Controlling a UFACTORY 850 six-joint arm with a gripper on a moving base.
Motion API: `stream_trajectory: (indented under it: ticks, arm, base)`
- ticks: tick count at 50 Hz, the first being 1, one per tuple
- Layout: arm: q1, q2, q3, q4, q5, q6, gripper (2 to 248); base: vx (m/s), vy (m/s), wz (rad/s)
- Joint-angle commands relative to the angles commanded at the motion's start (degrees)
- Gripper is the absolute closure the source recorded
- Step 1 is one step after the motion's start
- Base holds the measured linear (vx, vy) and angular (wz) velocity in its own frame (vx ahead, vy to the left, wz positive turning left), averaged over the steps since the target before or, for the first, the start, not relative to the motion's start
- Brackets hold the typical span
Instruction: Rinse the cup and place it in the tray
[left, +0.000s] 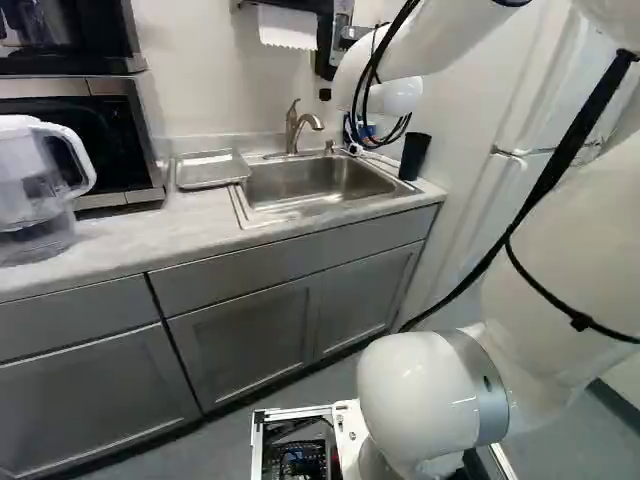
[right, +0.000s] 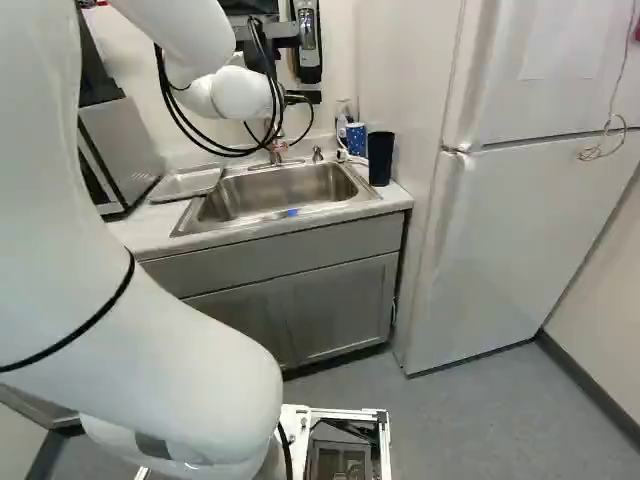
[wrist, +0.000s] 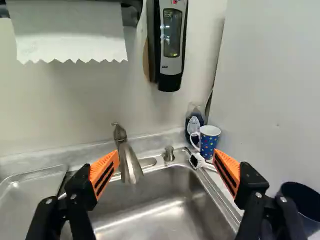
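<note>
Beside sink (wrist: 165, 220), dotted cup (wrist: 209, 145): long axis vertical, handle toward faucet (wrist: 131, 166).

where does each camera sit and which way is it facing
Left base view: on the base, behind and left of the arm, facing ahead and slightly down at the sink and tray; the arm fills the right side.
Right base view: behind and right of the arm, facing ahead and slightly down at the sink and fridge; the arm fills the left side.
Wrist view: on the wrist, facing along the open gripper over the sink; both fingers show.
All three share the sink and faucet.
</note>
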Motion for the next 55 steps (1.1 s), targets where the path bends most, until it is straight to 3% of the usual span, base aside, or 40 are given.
stream_trajectory:
  ticks: [26,55]
  arm:
    - [0.0,-0.3,-0.3,0.0,0.0,0.0,3]
    - [-0.1,-5.7,-5.5,0.0,-0.7,0.0,3]
  base:
    - [0.028,0.021,-0.004]
    - [0.0,0.0,0.0]
